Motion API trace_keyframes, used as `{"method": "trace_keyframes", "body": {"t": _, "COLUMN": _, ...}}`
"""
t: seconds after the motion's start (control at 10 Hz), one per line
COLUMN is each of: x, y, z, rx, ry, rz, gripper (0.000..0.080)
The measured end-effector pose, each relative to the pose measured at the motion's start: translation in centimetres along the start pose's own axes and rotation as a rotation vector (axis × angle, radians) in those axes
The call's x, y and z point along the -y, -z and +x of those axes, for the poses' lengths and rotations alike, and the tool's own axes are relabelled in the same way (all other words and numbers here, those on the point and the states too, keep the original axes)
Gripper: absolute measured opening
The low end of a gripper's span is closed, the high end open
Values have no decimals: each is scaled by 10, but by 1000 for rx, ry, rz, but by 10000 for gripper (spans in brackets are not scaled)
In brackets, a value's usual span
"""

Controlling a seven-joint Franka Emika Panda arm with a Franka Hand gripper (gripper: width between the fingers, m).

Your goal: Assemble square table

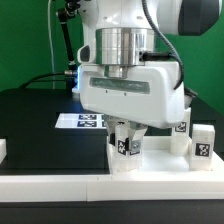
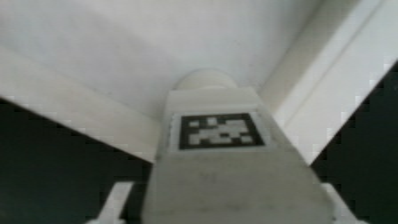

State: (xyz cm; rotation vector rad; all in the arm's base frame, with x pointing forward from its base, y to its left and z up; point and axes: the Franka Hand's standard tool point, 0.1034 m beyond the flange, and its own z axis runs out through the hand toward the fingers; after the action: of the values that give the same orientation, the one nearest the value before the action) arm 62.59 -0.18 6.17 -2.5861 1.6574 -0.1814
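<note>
**Ana:** White plastic leg [image 2: 221,150], tagged, standing straight up between the jaws [image 1: 128,146]: that's what the wrist view shows, its rounded bottom end pointing away from the camera and its long axis running along the line of the fingers.

**Ben:** So the leg's length is vertical, in line with the arm's approach?

**Ana:** That's my reading. In the exterior view the jaws come straight down over it, and the leg stands upright at the near edge of the black tabletop [image 1: 30,115], in the near left corner of the large white square panel [image 2: 107,50], whose raised rim crosses the wrist view behind the leg.

**Ben:** Are the jaws clamped on it?

**Ana:** I can't tell. A finger [image 2: 114,205] flanks the leg on each side low in the wrist view, but the contact itself isn't visible. They bracket it closely; whether they grip it, I won't say.

**Ben:** And the other legs?

**Ana:** Two more tagged blocks [image 1: 203,142] stand toward the exterior view's right, apart from this one. The marker board [image 1: 80,122] lies flat farther back on the tabletop, toward the exterior view's left.

**Ben:** What does the next move turn on?

**Ana:** In my judgement, on the leg staying centred and plumb between the fingers, with the panel right under it, so any lift goes along its own long axis
</note>
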Motion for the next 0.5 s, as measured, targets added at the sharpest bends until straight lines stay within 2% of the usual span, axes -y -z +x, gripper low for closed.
{"method": "trace_keyframes", "body": {"t": 0.2, "x": -3, "y": 0, "z": 1, "rx": 12, "ry": -235, "rz": -10, "gripper": 287}}
{"method": "trace_keyframes", "body": {"t": 0.5, "x": -3, "y": 2, "z": 0, "rx": 76, "ry": -706, "rz": -52, "gripper": 288}}
